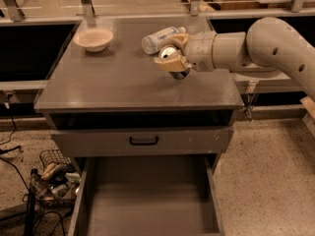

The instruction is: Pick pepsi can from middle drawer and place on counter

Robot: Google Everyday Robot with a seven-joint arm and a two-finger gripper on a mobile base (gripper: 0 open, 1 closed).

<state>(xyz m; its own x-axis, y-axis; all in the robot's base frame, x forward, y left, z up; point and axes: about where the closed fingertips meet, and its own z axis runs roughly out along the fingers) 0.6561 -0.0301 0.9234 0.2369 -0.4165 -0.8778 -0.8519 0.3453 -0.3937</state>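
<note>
My gripper point(172, 61) is shut on the pepsi can point(168, 52), a small dark can whose silver top faces the camera. The can is tilted and sits at or just above the counter point(118, 82), right of centre; I cannot tell whether it touches. Below, the middle drawer point(147, 195) is pulled out, and its grey floor shows nothing on it. The arm reaches in from the right.
A clear plastic bottle point(158, 38) with a white label lies on its side just behind the can. A beige bowl point(93, 38) stands at the counter's back left. A shut drawer front with a black handle point(143, 140) sits above the open drawer. A wire basket point(54, 176) of items stands on the floor at left.
</note>
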